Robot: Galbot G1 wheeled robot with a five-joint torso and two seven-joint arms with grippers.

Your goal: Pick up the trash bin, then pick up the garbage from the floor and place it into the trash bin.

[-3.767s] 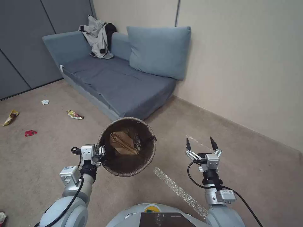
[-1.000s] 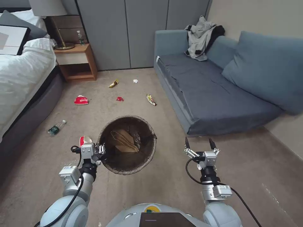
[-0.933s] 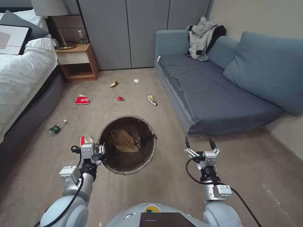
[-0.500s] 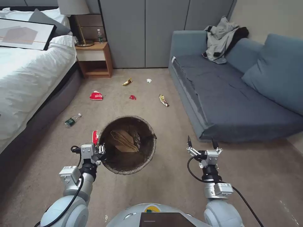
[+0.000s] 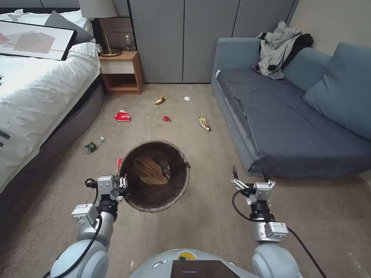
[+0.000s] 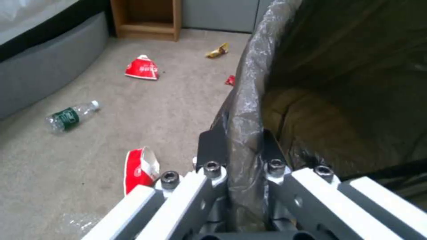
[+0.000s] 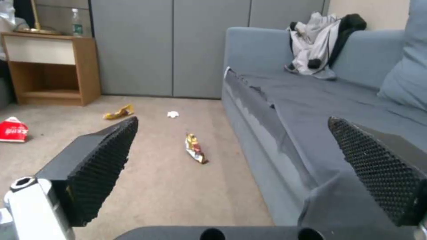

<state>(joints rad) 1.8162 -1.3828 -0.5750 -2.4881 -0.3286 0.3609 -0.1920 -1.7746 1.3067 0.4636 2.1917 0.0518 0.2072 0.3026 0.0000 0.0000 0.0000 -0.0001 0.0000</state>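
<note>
Head view: bin pickup looks done. My left gripper (image 5: 123,184) is clamped on the near-left rim of the trash bin (image 5: 170,200), which I carry low ahead of my base, mouth up. Left wrist view confirms it: jaws closed to a narrow slot with the bag-covered rim pinched between them. A folded tan paper (image 5: 150,171) already lies at the bottom of the bin.

My right gripper (image 5: 249,174) hangs free on my right, jaws spread wide, nothing between them.

Garbage left on the carpet, as counted from here:
- crushed red-and-white cup (image 6: 138,168), just beside the bin on its left
- green-labelled bottle (image 5: 93,145), near the bed (image 5: 34,88)
- second crushed red cup (image 5: 122,116), farther out
- small red wrapper (image 5: 166,118)
- gold wrapper (image 5: 204,123), close to the sofa (image 5: 293,127)
- yellow wrapper (image 5: 160,100) and white tissue scrap (image 5: 187,98), farthest off, toward the grey wall panels

Judgement: first step complete, collection barely begun. At least seven pieces remain; the cup beside the bin is nearest
</note>
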